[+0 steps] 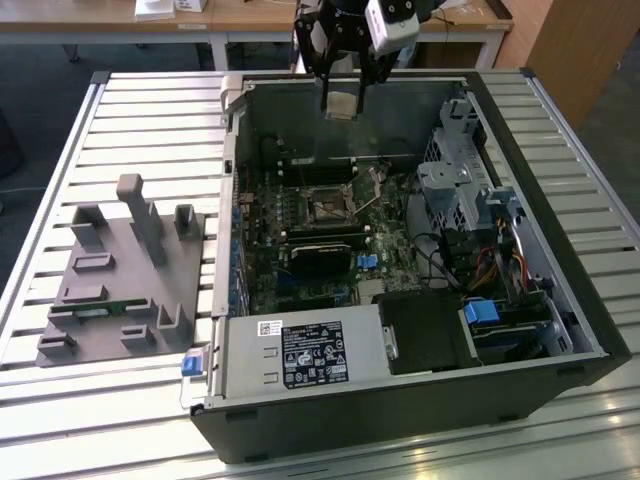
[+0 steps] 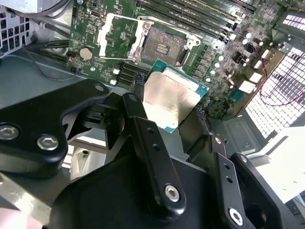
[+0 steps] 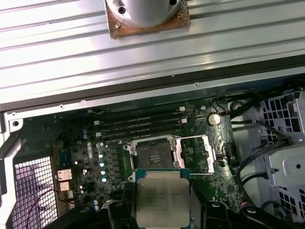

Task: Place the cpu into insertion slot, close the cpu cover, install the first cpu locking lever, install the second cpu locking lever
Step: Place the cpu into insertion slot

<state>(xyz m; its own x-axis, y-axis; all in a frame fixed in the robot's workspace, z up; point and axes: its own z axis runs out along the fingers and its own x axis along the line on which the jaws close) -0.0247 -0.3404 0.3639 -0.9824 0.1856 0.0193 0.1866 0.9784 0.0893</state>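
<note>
My gripper (image 1: pixel 340 95) hangs over the far wall of the open computer case (image 1: pixel 590 330), shut on the cpu (image 1: pixel 340 104). The cpu is a small square chip with a dull silver top, and in both wrist views it sits between the two black fingers (image 2: pixel 138 86), at cpu (image 2: pixel 174 98) and cpu (image 3: pixel 162 195). The insertion slot (image 1: pixel 328 208) lies bare on the green board below it, with its dark centre uncovered at insertion slot (image 3: pixel 155 155) and insertion slot (image 2: pixel 164 43). Beside the slot, the cpu cover (image 3: pixel 196 153) is swung open, a thin silver frame seen also at cpu cover (image 2: pixel 119 36).
Long black memory slots (image 3: pixel 143 125) run next to the socket. A long black card (image 1: pixel 320 255) lies on its near side, with the power supply (image 1: pixel 300 355) nearer still. A drive cage with cables (image 1: pixel 470 200) fills the exterior view's right. A grey fixture block (image 1: pixel 120 270) stands on the slatted table.
</note>
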